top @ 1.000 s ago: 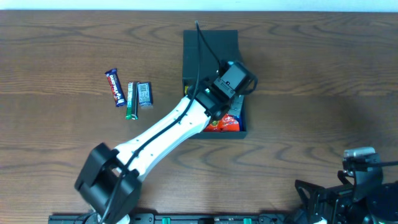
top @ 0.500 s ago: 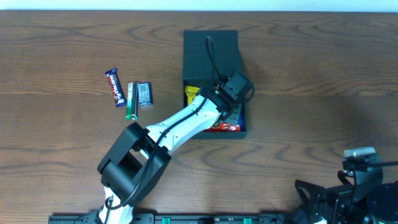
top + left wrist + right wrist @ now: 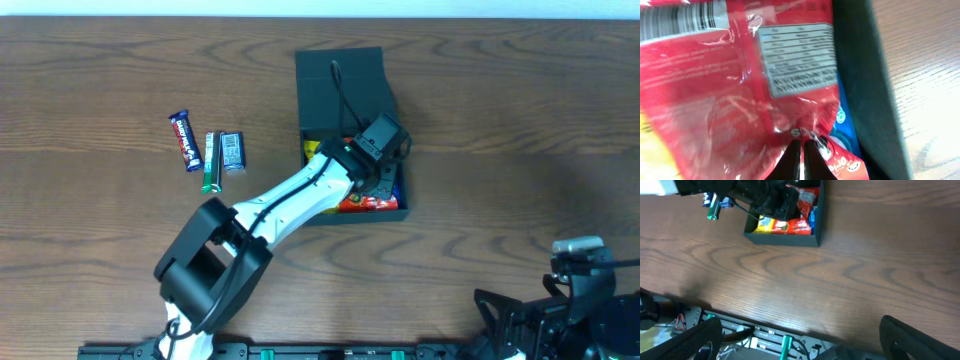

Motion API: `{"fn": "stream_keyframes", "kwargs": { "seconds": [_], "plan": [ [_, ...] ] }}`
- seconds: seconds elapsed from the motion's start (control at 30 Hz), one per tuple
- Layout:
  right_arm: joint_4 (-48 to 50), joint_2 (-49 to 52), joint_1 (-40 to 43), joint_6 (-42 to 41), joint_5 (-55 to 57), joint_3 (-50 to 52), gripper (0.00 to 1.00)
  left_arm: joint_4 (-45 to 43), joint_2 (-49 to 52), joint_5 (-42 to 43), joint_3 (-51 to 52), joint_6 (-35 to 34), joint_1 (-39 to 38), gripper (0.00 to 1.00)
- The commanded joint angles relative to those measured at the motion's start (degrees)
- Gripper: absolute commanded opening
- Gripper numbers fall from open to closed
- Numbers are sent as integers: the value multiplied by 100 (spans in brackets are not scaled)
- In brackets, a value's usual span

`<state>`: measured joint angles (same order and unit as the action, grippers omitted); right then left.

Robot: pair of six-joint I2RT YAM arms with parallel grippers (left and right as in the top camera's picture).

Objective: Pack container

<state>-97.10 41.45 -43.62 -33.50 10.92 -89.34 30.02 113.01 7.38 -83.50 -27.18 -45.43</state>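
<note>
The container (image 3: 341, 84) is a matte black square box with its flap lid lying open behind it. It holds red, yellow and blue snack packets. My left gripper (image 3: 379, 184) reaches down into its right side. In the left wrist view the gripper (image 3: 801, 143) is shut on a crinkled edge of a red packet (image 3: 740, 75), next to a blue packet (image 3: 845, 125) and the box's right wall (image 3: 865, 85). My right gripper (image 3: 800, 327) is open and empty, near the table's front edge, far from the container (image 3: 785, 237).
A blue snack bar (image 3: 184, 140), a green stick (image 3: 211, 160) and a grey packet (image 3: 232, 152) lie side by side on the wooden table left of the container. My right arm (image 3: 575, 300) rests at the front right corner.
My left gripper has gone down deeper into the container with the red packet. The container's front end has slid slightly to the right. The right arm has not moved.
</note>
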Motion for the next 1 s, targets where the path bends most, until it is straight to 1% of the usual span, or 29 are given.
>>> {"fn": "stream_keyframes", "kwargs": {
  "seconds": [0.0, 0.1, 0.17, 0.3, 0.4, 0.43, 0.47, 0.5, 0.57, 0.6, 0.63, 0.73, 0.87, 0.97],
  "plan": [
    [-15, -28, 46, -28, 20, 20, 99, 20, -621, -601, 9, 0, -22, 6],
    [-15, -28, 46, -28, 17, 20, 99, 267, -905, -1338, 9, -7, 4, 6],
    [-15, -28, 46, -28, 20, 20, 99, 490, -931, -1510, 9, -7, 101, 6],
    [-15, -28, 46, -24, 20, 20, 99, 911, -887, -1478, 133, -122, 470, 6],
    [-15, -28, 46, -11, 46, 22, 99, 922, -887, -1091, 363, -105, 745, 6],
    [-15, -28, 46, -11, 87, 22, 97, 905, -887, -942, 448, -70, 822, 6],
    [-15, -28, 46, -11, 149, 28, 87, 863, -887, -774, 549, -42, 890, 6],
    [-15, -28, 46, -13, 229, 44, 67, 824, -887, -614, 649, -17, 946, 6],
    [-4, -28, 46, -17, 417, 120, 19, 734, -885, -341, 839, 57, 1023, 6],
    [20, -28, 46, -33, 501, 190, 3, 678, -887, -225, 931, 85, 1036, 6],
    [48, -28, 46, -35, 577, 262, 2, 621, -885, -129, 1001, 90, 1036, 6],
    [354, -28, 46, -35, 841, 697, 1, 503, -885, 55, 1082, 149, 1008, 6],
    [1375, -24, 46, -33, 881, 1814, 1, 459, -885, 83, 1082, 149, 979, 6],
    [2306, 61, 105, -61, 833, 2833, 1, 457, -883, 122, 1091, 146, 979, 6]
  ]
}}
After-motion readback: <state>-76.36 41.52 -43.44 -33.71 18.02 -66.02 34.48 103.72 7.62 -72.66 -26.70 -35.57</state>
